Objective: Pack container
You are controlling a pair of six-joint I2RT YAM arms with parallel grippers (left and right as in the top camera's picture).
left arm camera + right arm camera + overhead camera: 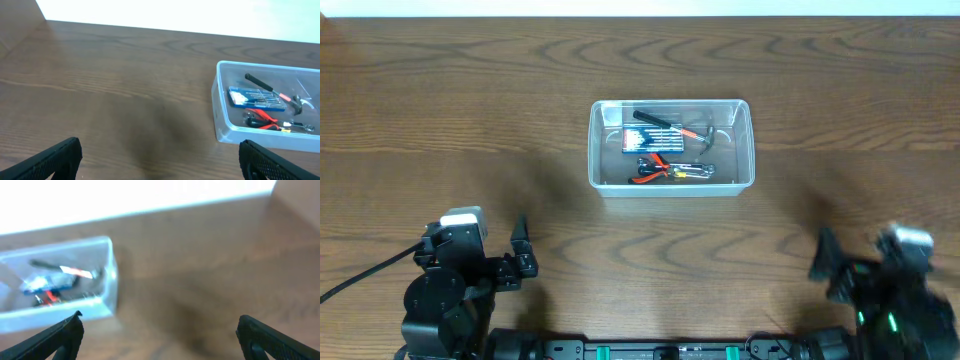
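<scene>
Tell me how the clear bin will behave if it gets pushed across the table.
The container would probably slide rather than tip: it sits low and wide, flat on the smooth table. Its thin clear walls may flex under a pinch. The loose hammer and pliers inside would likely shift and rattle.

The left arm (445,300) is matt black, with a round, drum-like joint housing, a pale grey block (462,222) on top and a black cable (360,275) leaving its side. The right arm (900,300), blurred, is black too, with a pale grey cap (908,240) and small green lights (888,322). The left claw (159,145) and right claw (159,317) each have two plain black fingers (50,162) tapering to blunt wedge tips.
</scene>
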